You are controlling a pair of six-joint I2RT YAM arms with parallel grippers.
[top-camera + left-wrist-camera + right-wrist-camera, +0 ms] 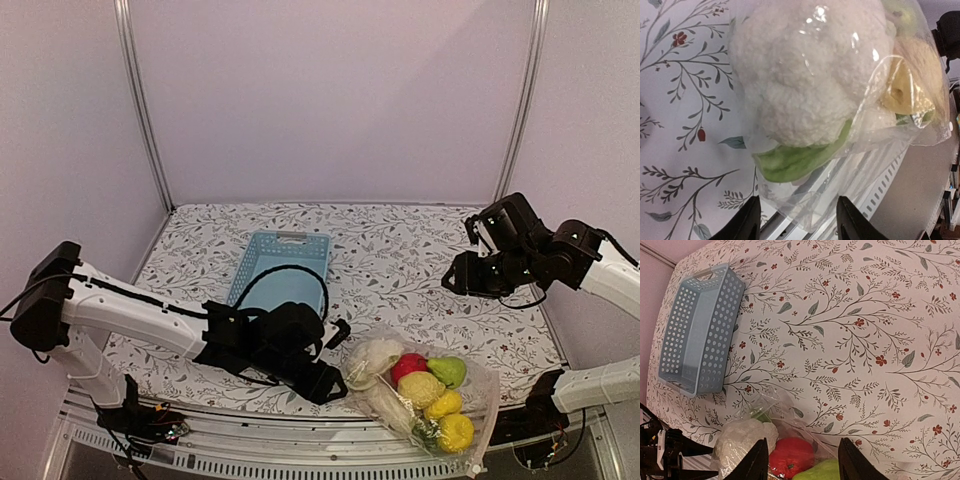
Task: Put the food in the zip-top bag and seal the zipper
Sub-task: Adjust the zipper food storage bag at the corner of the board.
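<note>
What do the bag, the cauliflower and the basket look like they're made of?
Bag: thin clear plastic film, glossy; it crinkles and glints. Cauliflower: probably plush or foam, matte; its white surface looks fuzzy. Basket: likely rigid light-blue plastic, smooth; moulded holes and a handle slot.

Food (422, 388) lying in bag (486, 395) at near right of table (400, 250), reaching over near edge; basket (290, 238) farther back, left of bag, around mid-table.
</note>
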